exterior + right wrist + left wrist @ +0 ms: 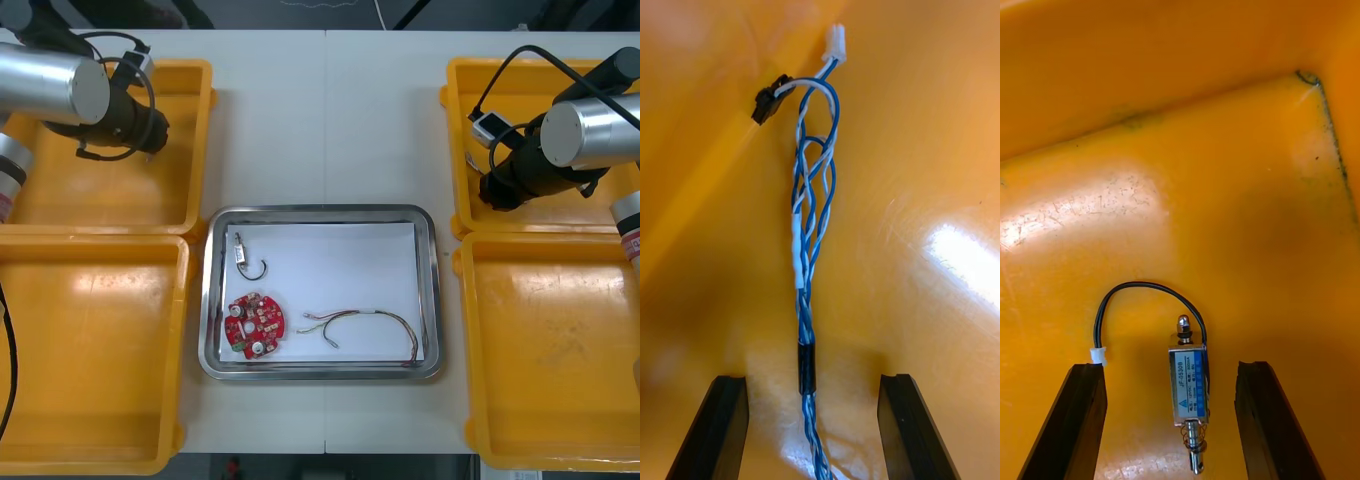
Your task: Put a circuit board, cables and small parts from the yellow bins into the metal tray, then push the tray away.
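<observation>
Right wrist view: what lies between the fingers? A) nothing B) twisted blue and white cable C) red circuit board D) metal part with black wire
B: the twisted blue and white cable runs between the right hand's open fingers, lying in the yellow bin.

Blue-white cable (806, 366) near end cut off between fingers.

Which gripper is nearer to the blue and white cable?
Right. The right gripper, open, straddles the cable in the far right bin. The left gripper, open, is in the far left bin, over a small metal part.
</observation>
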Controlling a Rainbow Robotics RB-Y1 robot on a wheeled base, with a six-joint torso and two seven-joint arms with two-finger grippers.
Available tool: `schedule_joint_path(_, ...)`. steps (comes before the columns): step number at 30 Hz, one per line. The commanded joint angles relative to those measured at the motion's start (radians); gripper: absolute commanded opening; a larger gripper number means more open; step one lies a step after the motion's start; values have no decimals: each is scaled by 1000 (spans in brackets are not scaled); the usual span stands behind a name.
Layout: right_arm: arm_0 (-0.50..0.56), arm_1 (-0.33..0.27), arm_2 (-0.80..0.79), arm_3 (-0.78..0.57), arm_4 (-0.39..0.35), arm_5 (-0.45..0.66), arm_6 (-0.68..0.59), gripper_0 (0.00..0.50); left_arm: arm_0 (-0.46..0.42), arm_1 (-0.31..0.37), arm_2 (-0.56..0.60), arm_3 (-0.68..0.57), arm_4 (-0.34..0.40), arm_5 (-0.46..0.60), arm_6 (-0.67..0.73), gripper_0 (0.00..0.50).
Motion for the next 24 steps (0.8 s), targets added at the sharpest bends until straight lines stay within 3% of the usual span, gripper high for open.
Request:
schedule_joint_path(1, 6, 17, 2, 29, -8, -3, -23, 500, -51, -17, -23, 3, -6, -17, -48, 500)
schedule_joint_path(8, 6, 8, 2, 25, -11, 30, -14, 492, -28, -20, -46, 7, -5, -61, -44, 500)
schedule_joint_path(9, 6, 8, 2, 25, -11, 33, -11, 393, -22, -20, -48, 8, -3, -69, -45, 500)
schedule_joint_path(10, 6, 6, 2, 25, -11, 33, -11, 246, -19, -21, -49, 8, 0, -72, -47, 500)
schedule_joint_path(11, 6, 8, 2, 25, -11, 33, -11, 138, -16, -21, -49, 8, 1, -75, -47, 500)
schedule_joint_path(16, 6, 6, 2, 25, -3, 33, -3, 0, -5, -21, -49, 8, 1, -77, -48, 500)
schedule_joint_path(24, 6, 6, 1, 20, 12, 33, 3, 0, 15, -21, -49, 8, 1, -95, -54, 500)
